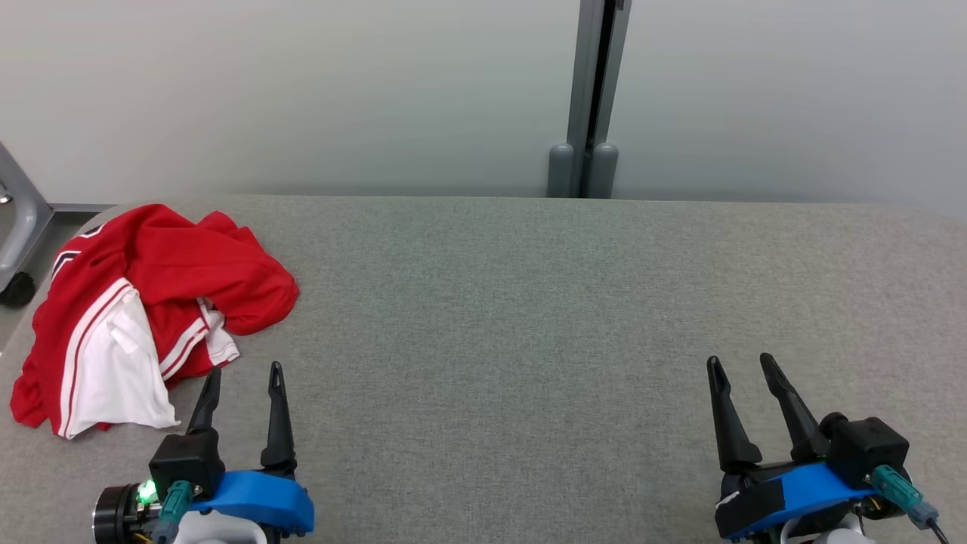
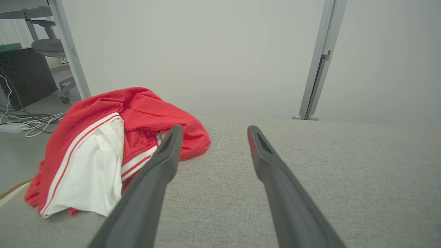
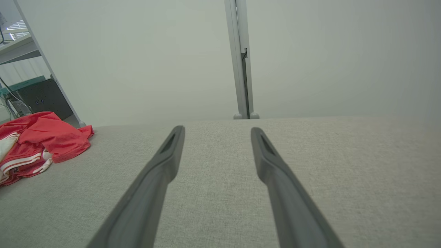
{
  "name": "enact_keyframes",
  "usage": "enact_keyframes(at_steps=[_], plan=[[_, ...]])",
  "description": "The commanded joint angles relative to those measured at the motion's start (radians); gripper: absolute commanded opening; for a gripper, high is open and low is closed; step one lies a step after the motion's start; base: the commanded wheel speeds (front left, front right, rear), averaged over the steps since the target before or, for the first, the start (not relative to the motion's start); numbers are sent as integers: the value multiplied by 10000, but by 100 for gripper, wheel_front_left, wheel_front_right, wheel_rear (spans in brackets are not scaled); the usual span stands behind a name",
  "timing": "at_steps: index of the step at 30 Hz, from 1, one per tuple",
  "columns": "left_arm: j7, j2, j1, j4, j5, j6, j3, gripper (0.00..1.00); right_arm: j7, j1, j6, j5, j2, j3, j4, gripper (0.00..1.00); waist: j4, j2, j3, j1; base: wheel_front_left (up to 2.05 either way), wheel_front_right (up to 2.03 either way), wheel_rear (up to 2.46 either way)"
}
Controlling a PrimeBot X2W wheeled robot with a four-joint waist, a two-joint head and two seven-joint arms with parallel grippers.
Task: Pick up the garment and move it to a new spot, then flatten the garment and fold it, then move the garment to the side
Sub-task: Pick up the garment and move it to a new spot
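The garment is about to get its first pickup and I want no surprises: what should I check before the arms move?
1. Open left gripper: ok, nothing between its jaws.
2. Open right gripper: ok, nothing held.
3. Reach: ok, garment lies just ahead-left of the left gripper.
4. Whole garment on the table: cannot tell, its left side lies at the edge.
5. Room for a new spot: ok, grey surface shows right of the garment.
6. Flat garment: not ok, crumpled heap.
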Motion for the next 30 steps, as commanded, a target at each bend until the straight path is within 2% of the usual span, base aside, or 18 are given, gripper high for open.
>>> enact_keyframes(at_steps=[1, 30], plan=[[-62, 71, -128, -91, -23, 66, 50, 100, -35, 36, 4, 29, -59, 30, -42, 100, 126, -1, 49, 0, 0, 0, 0], [-135, 483, 152, -693, -326, 357, 566, 100, -35, 63, 4, 70, -60, 96, 249, 100, 2787, -1, 133, 0, 0, 0, 0]])
